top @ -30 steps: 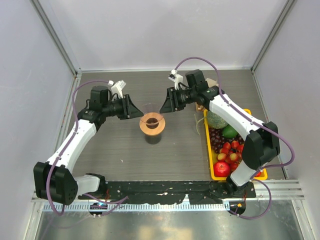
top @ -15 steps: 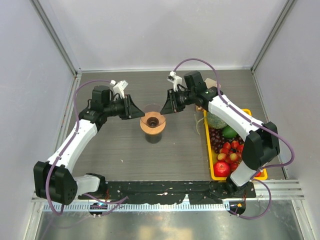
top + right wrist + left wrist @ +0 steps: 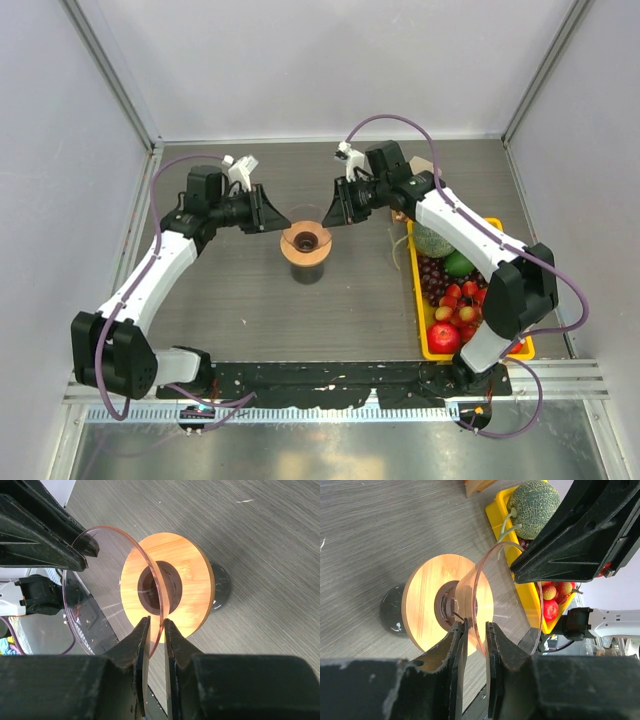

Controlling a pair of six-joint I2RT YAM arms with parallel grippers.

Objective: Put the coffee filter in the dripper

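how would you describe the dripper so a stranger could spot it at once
On the grey table, look left of the yellow fruit tray, between the left tool and right tool. The dripper is a clear glass cone on a round orange-brown wooden collar with a dark centre hole. Unlike the fruit and black tools around it, it is see-through.

Yellow fruit tray [image 3: 415,265], melon [image 3: 534,502], perhaps grapes [image 3: 435,275]

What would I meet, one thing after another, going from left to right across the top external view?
left fingers → dripper → right fingers → fruit tray
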